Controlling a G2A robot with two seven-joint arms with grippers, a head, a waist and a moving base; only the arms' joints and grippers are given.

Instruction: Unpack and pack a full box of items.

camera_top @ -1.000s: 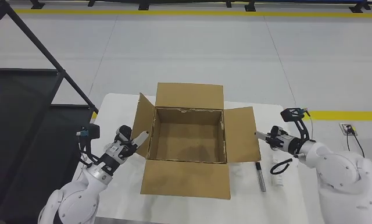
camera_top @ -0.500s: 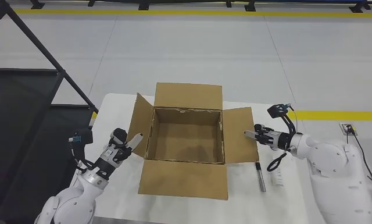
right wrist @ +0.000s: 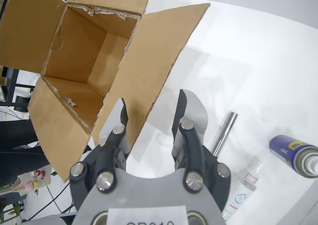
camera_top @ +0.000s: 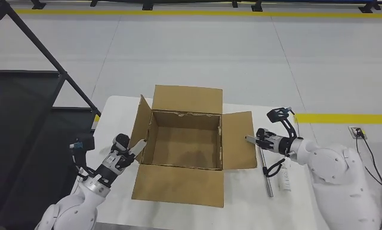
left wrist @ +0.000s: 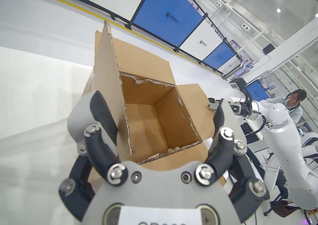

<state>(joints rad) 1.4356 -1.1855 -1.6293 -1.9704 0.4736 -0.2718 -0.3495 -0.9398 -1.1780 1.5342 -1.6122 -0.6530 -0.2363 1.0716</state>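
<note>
**Table** (camera_top: 113, 113): white, and it bears everything listed below.

**Cardboard box** (camera_top: 185, 140): sits mid-table with all four flaps open. The near and right flaps are splayed outward, the far flap leans back, and the left flap stands close to upright. The floor and inner walls are bare in both wrist views. The unpacking half therefore looks done, and nothing has been packed back.

**Left gripper** (left wrist: 161, 101): at the left flap's near corner. The jaws are spread wide and hold nothing. One finger lies against the flap's outer face, but contact cannot be confirmed.

**Right gripper** (right wrist: 152, 99): at the outer edge of the right flap. The jaws are parted with the flap's edge lying between them, unclamped and empty.

**Spray can** (right wrist: 295, 154): blue, standing upright on the table to the right of the box, well apart from it.

**Metal rod** (right wrist: 223, 131): shiny, lying flat between the box's right flap and the can.

**Small clear bottle** (right wrist: 244, 178): lying just beside the rod.

**Outstanding**: all three loose items are still to go back into the box, and then the flaps need closing.
</note>
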